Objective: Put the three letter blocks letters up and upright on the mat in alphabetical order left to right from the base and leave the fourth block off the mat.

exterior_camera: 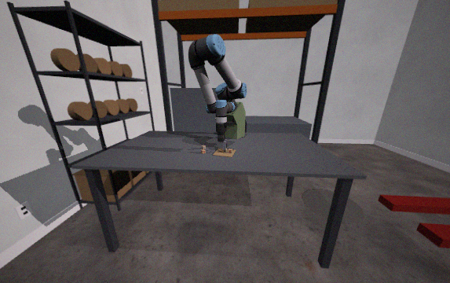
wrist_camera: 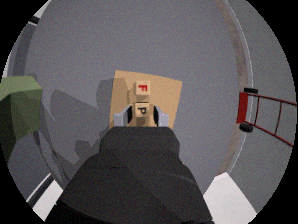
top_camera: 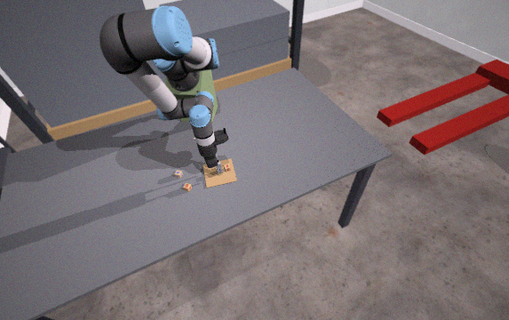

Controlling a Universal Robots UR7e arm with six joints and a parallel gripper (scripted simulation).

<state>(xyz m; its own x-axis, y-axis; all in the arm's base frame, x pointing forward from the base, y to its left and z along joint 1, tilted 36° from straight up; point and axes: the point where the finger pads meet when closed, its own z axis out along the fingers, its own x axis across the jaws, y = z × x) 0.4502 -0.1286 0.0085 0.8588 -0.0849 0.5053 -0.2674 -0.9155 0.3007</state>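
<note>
Fingers of my gripper [top_camera: 219,168] [exterior_camera: 225,145] [wrist_camera: 141,118] stand parted astride P [wrist_camera: 141,109], not gripping it. Toward the counter's [top_camera: 281,133] [exterior_camera: 287,157] [wrist_camera: 85,45] near edge, a loose block [top_camera: 186,187] [exterior_camera: 203,152] lies off the mat [top_camera: 220,181] [exterior_camera: 223,155] [wrist_camera: 165,90]; P and F [top_camera: 227,167] [exterior_camera: 230,151] [wrist_camera: 142,88] sit on it. Another block [top_camera: 178,173] [exterior_camera: 203,146] lies farther in, toward the left edge. A crooked lift could drag P; sideways drift could shove F. I count four blocks, two fingers, one mat and, by the far edge, one stand [top_camera: 209,84] [exterior_camera: 238,123] [wrist_camera: 22,100].
</note>
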